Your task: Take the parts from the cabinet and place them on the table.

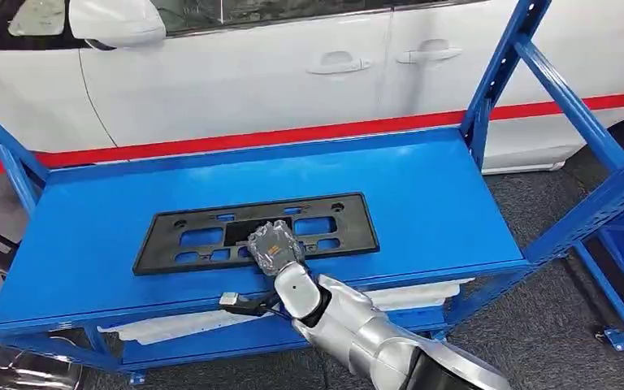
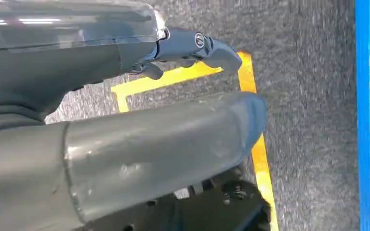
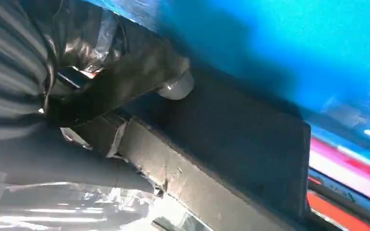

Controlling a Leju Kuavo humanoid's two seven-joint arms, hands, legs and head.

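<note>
In the head view you see the black plate [image 1: 256, 233] lying flat on the blue shelf [image 1: 439, 203], a little toward 7 o'clock from the shelf's middle. It is a long, thin rectangular part of dark plastic, with several rectangular cut-outs through which the blue shows, and small round holes near its corners. The right hand [image 1: 275, 248] rests on the plate's near long edge, at about 6 o'clock of the part, with the fingers bent over it. Behind the shelf, at 12 o'clock, stands a white car [image 1: 292, 65] with a red stripe.

In the left wrist view you see the left hand [image 2: 173, 110] above grey carpet [image 2: 308, 120] with yellow floor lines [image 2: 257, 154]. Its fingers are apart and it holds nothing.

In the right wrist view you see the right hand close behind the plate. The dark fingers [image 3: 139, 79] lie on one face of the plate and the thumb lies along its edge, so the hand grips the part. The plate looks matte and flat here.
</note>
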